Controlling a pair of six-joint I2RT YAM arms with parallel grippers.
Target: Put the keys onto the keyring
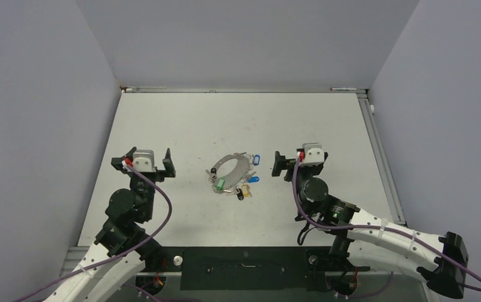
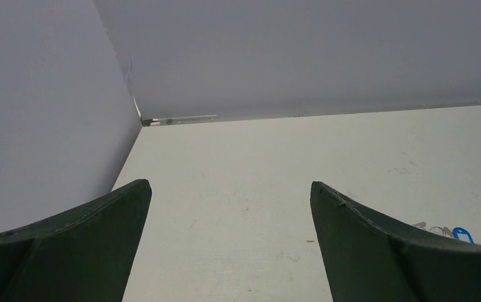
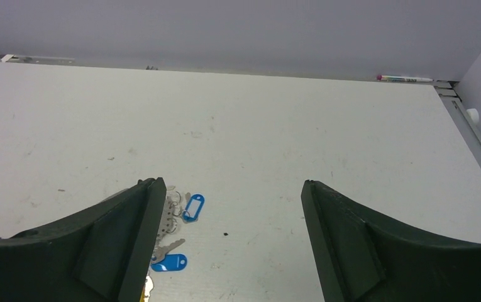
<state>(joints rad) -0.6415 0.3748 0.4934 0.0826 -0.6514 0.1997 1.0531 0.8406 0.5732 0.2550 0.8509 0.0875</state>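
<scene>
Both my pairs of jaws stand wide apart with nothing between them. My left gripper hangs over the left part of the white desk and my right gripper over the right part.

The large broad silver metal keyring lies flat between them, about the middle of the desk and a little toward the near edge. The small silver keys with coloured plastic tags are bunched on its near and right side. I can see two blue tags, a green one and a yellowish one beside something black. From above they touch and overlap the loop. I cannot tell whether any key is already threaded on it, nor where the loop opens.

What worries me most is the flat band itself. It looks thin and lies flush on a smooth surface, so my fingertips may close over it and skid it away rather than lift it. The keys are heaped, so pinching one by its tag would likely drag its neighbours or shift the loop. Both arms must also meet in this one small patch, where my fingers could knock each other or scatter the pile.
</scene>
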